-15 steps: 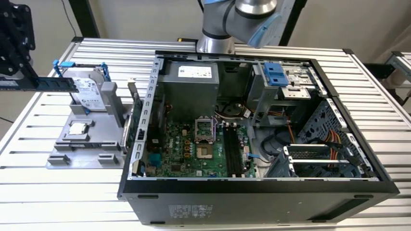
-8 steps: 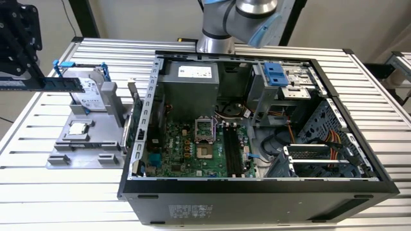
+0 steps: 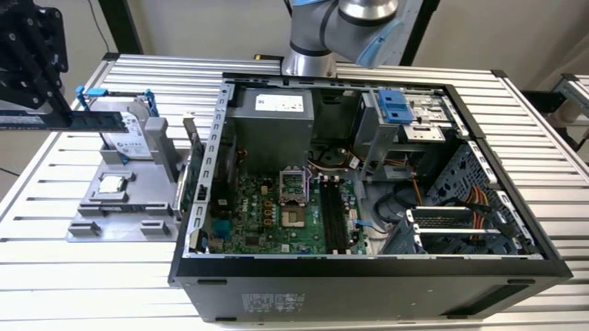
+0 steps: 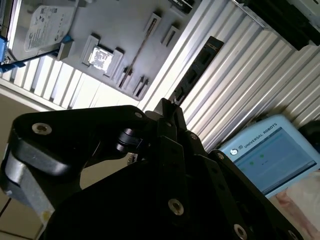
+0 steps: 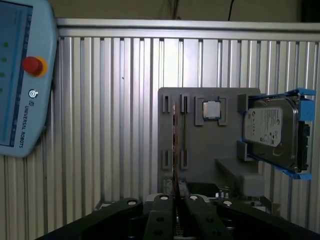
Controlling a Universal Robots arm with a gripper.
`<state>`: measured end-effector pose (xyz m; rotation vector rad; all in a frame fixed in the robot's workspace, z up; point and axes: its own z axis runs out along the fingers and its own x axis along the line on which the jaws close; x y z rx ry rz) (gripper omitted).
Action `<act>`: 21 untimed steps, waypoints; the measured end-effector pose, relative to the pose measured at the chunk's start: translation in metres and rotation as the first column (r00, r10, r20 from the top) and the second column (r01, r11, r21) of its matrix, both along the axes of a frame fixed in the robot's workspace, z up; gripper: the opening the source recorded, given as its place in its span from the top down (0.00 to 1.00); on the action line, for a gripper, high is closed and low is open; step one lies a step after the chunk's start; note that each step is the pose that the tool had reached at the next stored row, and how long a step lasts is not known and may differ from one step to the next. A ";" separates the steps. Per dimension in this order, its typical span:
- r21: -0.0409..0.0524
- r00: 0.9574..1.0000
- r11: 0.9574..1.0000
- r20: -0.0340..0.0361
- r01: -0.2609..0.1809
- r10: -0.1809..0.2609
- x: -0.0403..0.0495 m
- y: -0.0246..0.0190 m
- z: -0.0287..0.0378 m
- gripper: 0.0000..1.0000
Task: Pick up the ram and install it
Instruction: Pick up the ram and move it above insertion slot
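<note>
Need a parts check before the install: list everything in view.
ram: two, one bluish-green, gripped in the claw at the exterior view's left, one standing in the tray's slots
tray: one, grey, on the table beside the case
hard drive: one, silver with blue bracket, on the tray
processor: one, silver, in a tray recess
case: one, black, open, on the table
motherboard: one, green, inside the case
pendant: one, light blue with red button, on the table
table: one, silver, slatted
arm: one, grey and blue, behind the case
claw: one, black, shut on a ram
</note>
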<state>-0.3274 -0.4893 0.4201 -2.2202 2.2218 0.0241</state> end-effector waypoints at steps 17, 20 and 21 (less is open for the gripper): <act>0.000 1.000 1.000 0.000 0.000 0.000 0.0137 0.0000 0.0000 1.00; 0.000 1.000 1.000 0.000 0.000 0.000 0.0165 0.0000 0.0000 1.00; 0.000 1.000 1.000 0.000 0.000 0.000 0.0173 0.0000 0.0000 1.00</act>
